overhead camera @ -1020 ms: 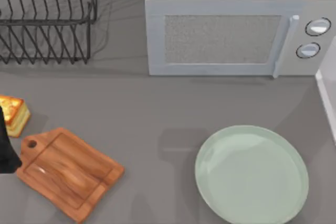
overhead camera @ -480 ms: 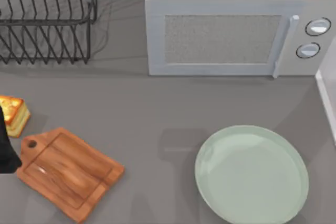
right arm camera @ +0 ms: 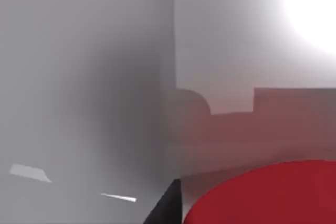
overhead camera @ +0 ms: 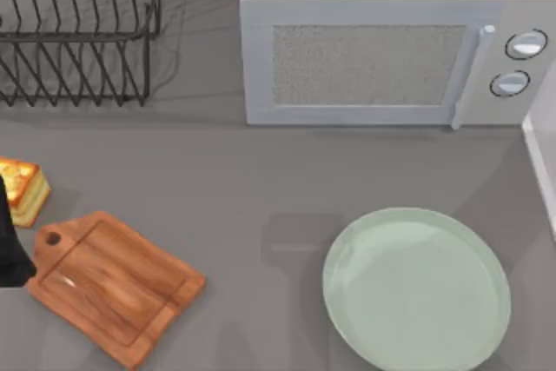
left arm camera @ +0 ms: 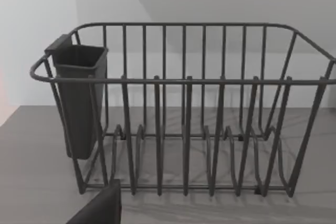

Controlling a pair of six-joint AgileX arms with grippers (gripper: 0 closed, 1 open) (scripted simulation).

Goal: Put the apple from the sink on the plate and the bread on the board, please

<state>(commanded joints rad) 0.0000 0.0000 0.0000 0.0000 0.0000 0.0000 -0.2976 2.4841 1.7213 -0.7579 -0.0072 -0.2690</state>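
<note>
Lying at the table's left edge, the bread [overhead camera: 23, 188] sits just beyond the board [overhead camera: 113, 288], beside the dark left arm [overhead camera: 10, 245]; its finger state cannot be told. The plate [overhead camera: 417, 288] is bare. The apple [right arm camera: 262, 195] looms close before the right wrist camera; grip unclear.

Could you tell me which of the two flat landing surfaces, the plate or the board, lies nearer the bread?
The board: its handle end sits just beside the bread, while the plate lies far right.
</note>
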